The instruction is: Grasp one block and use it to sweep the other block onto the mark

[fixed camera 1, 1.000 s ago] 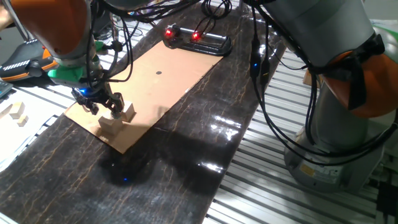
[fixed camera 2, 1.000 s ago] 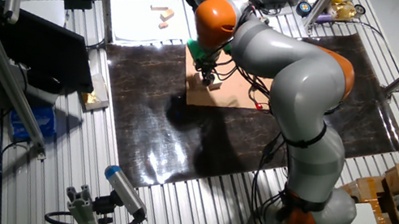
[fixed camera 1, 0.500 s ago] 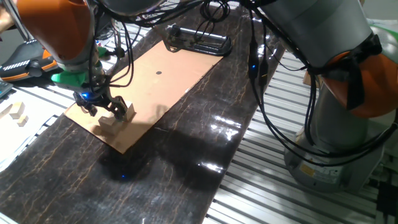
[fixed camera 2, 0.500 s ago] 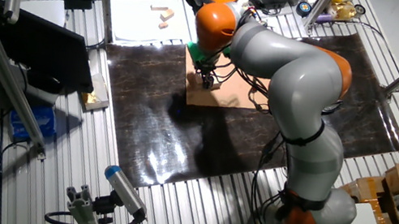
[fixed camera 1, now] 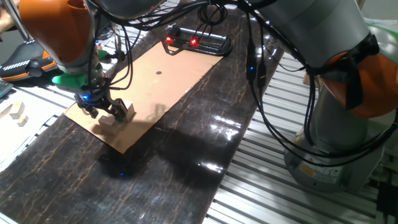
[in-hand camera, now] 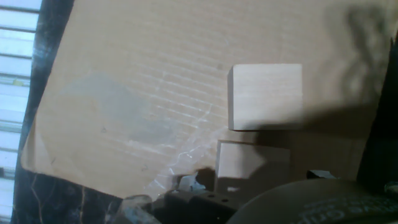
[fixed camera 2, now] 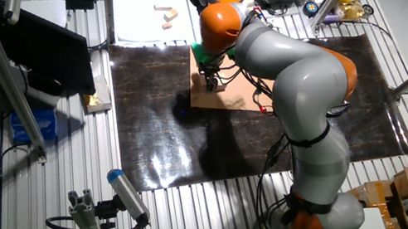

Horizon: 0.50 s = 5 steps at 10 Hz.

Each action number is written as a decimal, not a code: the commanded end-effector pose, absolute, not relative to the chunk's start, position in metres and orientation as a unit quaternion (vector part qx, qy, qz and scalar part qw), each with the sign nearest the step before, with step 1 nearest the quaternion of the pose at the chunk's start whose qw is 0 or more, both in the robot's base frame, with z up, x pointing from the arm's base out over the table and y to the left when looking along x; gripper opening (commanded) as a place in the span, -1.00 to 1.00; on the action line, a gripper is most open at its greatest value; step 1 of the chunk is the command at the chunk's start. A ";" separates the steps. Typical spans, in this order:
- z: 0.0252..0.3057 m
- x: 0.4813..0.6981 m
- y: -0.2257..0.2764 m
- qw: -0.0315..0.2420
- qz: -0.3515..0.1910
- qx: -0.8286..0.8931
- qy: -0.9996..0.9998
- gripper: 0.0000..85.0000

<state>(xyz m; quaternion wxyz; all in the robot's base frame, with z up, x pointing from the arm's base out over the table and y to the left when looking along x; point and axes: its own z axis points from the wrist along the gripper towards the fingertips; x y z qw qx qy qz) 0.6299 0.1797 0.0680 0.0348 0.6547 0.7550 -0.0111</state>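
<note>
Gripper (fixed camera 1: 104,111) low at near-left corner of cardboard (fixed camera 1: 163,87), straddling one block (in-hand camera: 252,167); open, not clamped. Second block (in-hand camera: 265,97) just beside. Mark (fixed camera 1: 158,72) well apart, far side.

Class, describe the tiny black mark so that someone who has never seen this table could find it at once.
Find the brown cardboard sheet lying on the dark table mat. The two wooden blocks sit at its near corner under the gripper; the mark lies farther up the sheet, towards the black device with red lights. It is a lone flat black dot, far smaller than either block.
</note>
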 end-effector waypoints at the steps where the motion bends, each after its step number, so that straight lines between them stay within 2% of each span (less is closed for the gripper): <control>1: 0.066 0.630 0.180 0.035 -0.011 0.656 0.754 1.00; 5: 0.058 0.628 0.178 0.033 -0.006 0.661 0.749 1.00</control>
